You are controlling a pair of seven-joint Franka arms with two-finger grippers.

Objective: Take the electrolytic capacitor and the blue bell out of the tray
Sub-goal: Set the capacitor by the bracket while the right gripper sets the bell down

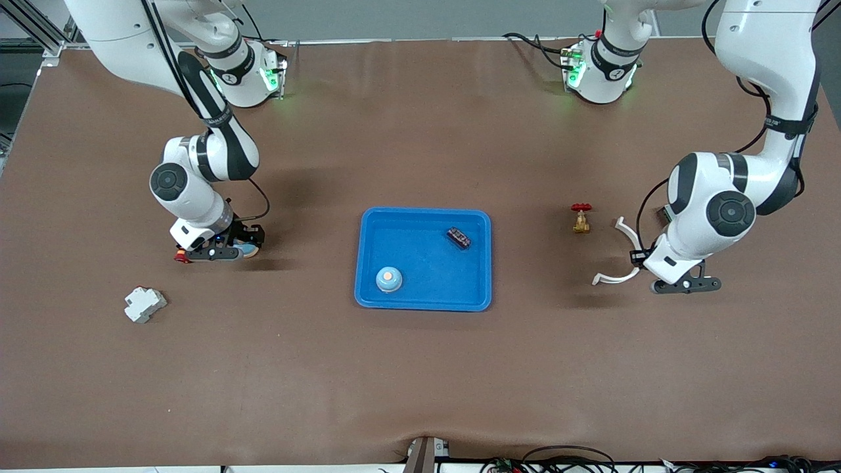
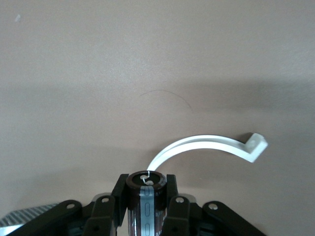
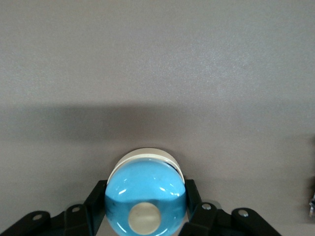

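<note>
Capacitor [image 2: 145, 201], a dark cylinder with a grey stripe, sits clenched between the jaws of the left gripper [image 1: 686, 284], which is low over the brown worktop [image 1: 420, 368] toward the left arm's end, well apart from the blue tray [image 1: 424, 258]. A curved white plastic piece [image 1: 621, 259] lies on the worktop just beside that gripper, between it and the tray (the left wrist view shows it arching just past the capacitor's end). A small brass valve with a red handle [image 1: 581, 218] stands on the worktop between the tray and the left gripper, farther from the front camera than the white piece. Bell [image 3: 145, 191], blue-domed with a pale button and a white base, is grasped by the jaws of the right gripper [image 1: 220, 249], which is low over the worktop toward the right arm's end, also well apart from the tray. A grey-white block [image 1: 144, 304] lies on the worktop toward the right arm's end, nearer to the front camera than the tray's middle. Inside the tray rest a second blue bell [image 1: 389, 279], in the part nearer the camera, and a small dark component [image 1: 458, 238], in the part farther from it.
</note>
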